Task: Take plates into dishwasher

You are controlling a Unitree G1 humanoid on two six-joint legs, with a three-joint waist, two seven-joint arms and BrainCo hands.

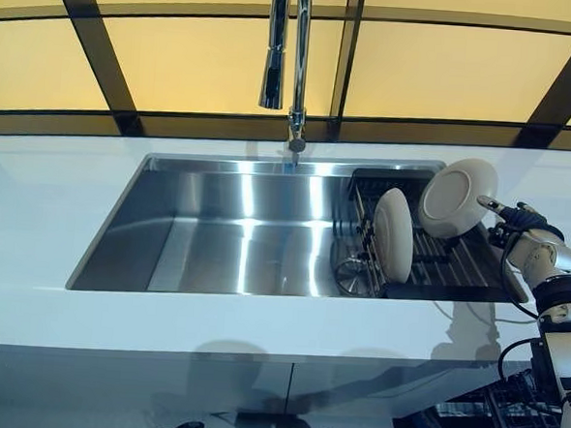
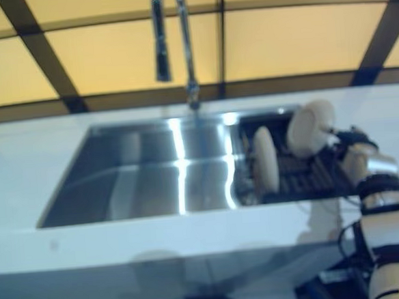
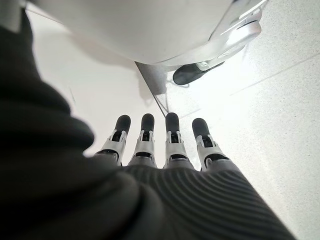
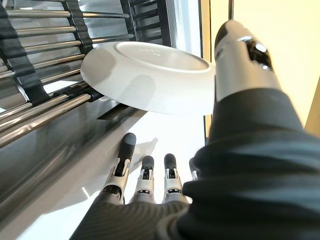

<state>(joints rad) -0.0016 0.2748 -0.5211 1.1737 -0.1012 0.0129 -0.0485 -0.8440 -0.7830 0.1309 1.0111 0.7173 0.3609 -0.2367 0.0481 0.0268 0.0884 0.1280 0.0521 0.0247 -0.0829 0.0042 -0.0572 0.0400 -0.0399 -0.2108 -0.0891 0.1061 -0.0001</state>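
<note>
Two white plates stand in a black dish rack (image 1: pixel 449 271) at the right end of a steel sink (image 1: pixel 236 232). One plate (image 1: pixel 393 234) stands on edge at the rack's left side. The other plate (image 1: pixel 456 197) leans tilted at the rack's far right, its rim resting on the rack bars (image 4: pixel 45 100). My right hand (image 1: pixel 525 232) is open just right of this plate (image 4: pixel 150 75). Its straight fingers (image 4: pixel 145 187) reach under the plate's rim and its thumb (image 4: pixel 240 60) stands beside the rim. My left hand (image 3: pixel 155 145) shows at the bottom edge of the left eye view, open, pointing down at the floor.
A tall chrome faucet (image 1: pixel 288 49) rises behind the sink's middle. White countertop (image 1: pixel 35 189) surrounds the sink, and yellow wall panels with dark frames stand behind it. A wire basket (image 1: pixel 515 422) shows below the counter's front edge at the lower right.
</note>
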